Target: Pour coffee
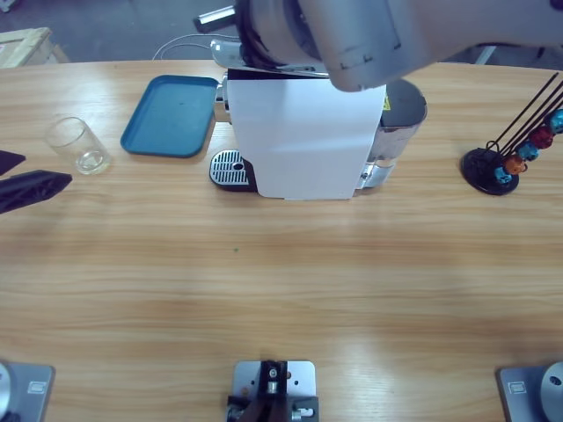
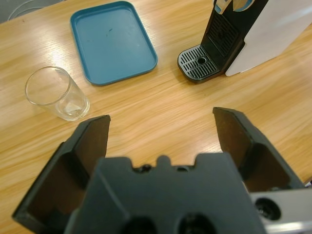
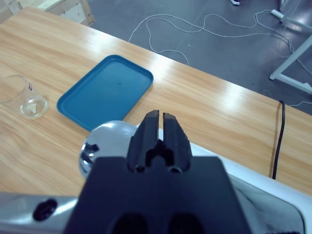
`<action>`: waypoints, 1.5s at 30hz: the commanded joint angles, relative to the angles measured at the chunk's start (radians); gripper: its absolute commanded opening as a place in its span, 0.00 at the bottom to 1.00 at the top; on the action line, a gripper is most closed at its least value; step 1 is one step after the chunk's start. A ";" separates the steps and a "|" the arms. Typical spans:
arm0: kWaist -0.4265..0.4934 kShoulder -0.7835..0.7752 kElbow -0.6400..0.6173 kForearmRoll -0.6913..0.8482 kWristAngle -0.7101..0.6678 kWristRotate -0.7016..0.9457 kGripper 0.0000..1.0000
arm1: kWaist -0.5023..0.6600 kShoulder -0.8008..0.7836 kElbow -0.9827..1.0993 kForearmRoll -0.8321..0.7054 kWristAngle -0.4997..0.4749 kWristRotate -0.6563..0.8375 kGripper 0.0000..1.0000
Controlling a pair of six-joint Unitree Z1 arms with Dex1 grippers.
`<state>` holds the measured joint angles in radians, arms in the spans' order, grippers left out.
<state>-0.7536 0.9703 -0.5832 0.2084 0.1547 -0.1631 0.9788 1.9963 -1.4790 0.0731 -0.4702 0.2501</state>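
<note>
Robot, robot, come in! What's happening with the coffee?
Left gripper open, near empty glass. Right gripper shut, above coffee machine. No coffee visible. Nothing blocking.

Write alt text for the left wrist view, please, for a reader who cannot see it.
The left gripper hangs open above a wooden table. Beyond it stand an empty glass, a blue tray and a coffee machine with nothing on its drip grate.

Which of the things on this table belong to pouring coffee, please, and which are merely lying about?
For the job:
- glass tumbler, empty
- coffee machine
- left claw, open near the tumbler
- right claw, above the machine

Lying about:
- blue tray
- capsule rack
</note>
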 commanded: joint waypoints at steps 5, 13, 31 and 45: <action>-0.005 -0.002 0.029 0.000 0.002 0.010 0.91 | 0.006 0.116 0.198 -0.026 0.041 0.031 0.00; 0.315 0.117 -0.149 0.106 0.017 0.018 0.98 | 0.006 -0.384 0.057 0.368 0.248 -0.084 1.00; 0.396 0.521 -0.048 -0.158 0.135 -0.090 0.99 | 0.006 -0.925 0.454 0.539 0.237 -0.089 1.00; 0.396 0.743 -0.038 -0.372 0.181 -0.091 0.99 | 0.006 -0.906 0.500 0.486 0.237 -0.107 1.00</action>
<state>-0.3667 1.5938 -0.6552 -0.0990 0.3139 -0.2439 0.9825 1.0915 -1.0305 0.5868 -0.2384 0.1565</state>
